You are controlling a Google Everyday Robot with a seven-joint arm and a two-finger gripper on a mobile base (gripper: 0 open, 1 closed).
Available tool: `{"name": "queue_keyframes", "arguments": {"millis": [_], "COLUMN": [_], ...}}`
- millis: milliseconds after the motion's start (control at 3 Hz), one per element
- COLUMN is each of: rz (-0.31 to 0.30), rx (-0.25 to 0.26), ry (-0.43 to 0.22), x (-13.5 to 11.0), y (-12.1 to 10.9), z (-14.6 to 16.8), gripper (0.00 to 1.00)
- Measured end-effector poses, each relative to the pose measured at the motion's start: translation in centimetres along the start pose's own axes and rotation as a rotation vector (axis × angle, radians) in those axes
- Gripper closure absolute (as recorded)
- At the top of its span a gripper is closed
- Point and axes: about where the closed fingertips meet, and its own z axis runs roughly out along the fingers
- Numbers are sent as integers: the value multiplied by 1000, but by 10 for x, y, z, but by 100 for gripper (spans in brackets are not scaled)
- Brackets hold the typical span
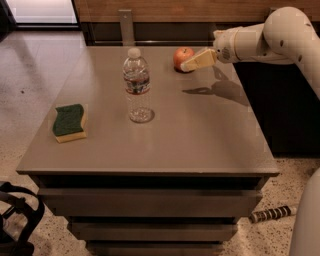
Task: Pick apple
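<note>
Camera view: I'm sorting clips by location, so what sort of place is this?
Probably an office or lab common area: a grey table with drawer-like fronts, a speckled polished floor and a wood-panelled wall. The gripper reaches in from the right, at the apple near the table's far edge.

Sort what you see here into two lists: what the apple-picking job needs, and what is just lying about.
Belongs to the job: small round red-orange apple, at the back; gripper, close beside the apple.
Just lying about: clear plastic water bottle, upright; green and yellow sponge, lying flat.
</note>
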Motion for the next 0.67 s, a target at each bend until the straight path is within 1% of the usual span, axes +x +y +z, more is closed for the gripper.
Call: {"name": "queue_keyframes", "arguments": {"millis": [333,667], "rz": [38,85], "rx": [12,20], "ry": [7,-8], "x": [13,28], "y": [-10,-16], "z": [15,31], "gripper": [0,0]}}
